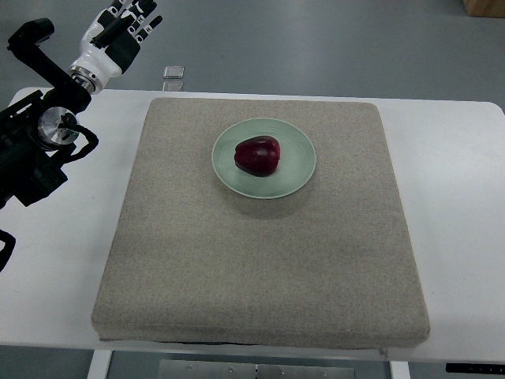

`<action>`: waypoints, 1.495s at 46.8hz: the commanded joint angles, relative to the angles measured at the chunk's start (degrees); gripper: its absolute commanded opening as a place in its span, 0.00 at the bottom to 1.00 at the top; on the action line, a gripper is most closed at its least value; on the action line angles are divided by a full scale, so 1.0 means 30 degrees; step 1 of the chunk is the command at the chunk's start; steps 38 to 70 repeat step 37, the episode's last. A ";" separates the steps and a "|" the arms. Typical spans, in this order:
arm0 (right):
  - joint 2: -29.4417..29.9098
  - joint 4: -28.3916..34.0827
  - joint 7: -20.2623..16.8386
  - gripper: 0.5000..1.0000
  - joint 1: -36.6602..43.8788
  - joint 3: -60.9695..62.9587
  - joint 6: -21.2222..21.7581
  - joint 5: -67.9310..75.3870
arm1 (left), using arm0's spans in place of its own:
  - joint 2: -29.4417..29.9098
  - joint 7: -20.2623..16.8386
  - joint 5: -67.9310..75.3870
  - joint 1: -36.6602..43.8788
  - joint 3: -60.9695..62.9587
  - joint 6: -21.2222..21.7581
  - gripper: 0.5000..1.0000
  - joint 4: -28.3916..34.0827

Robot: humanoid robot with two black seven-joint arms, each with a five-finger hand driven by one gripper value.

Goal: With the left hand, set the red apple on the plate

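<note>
beige fabric mat [260,260] on white table [458,237]. one red apple [256,155], sitting in one pale green plate [296,178] mid-mat. left hand [122,30] raised at top left, well apart, fingers loosely spread, empty. one small square object [173,73] beyond table edge.

The robot's black and white left hand [126,28], at the far left, is cut by the picture's top edge, so its fingertips are out of sight. Its black arm [31,150] runs off the left edge. The dark red apple [257,155] hides the middle of the pale green round plate [293,175]. A small silvery square object [174,72] on the grey floor beyond the white table [458,237] is too small to identify. A tan wooden corner [483,6] is clipped at the far right.
</note>
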 commanded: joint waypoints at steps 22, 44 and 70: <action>0.0000 0.2198 0.0088 0.86 0.0146 -0.0059 0.0416 -0.0067 | -0.0620 -0.0120 -0.0034 -0.0060 -0.0236 0.0266 0.98 0.0056; 0.0000 0.1112 0.0000 0.86 -0.0322 -0.0147 0.0415 0.0050 | -0.0620 -0.0120 -0.0034 -0.0060 -0.0353 0.0266 0.98 0.0086; 0.0000 0.1112 0.0000 0.86 -0.0322 -0.0147 0.0415 0.0050 | -0.0620 -0.0120 -0.0034 -0.0060 -0.0353 0.0266 0.98 0.0086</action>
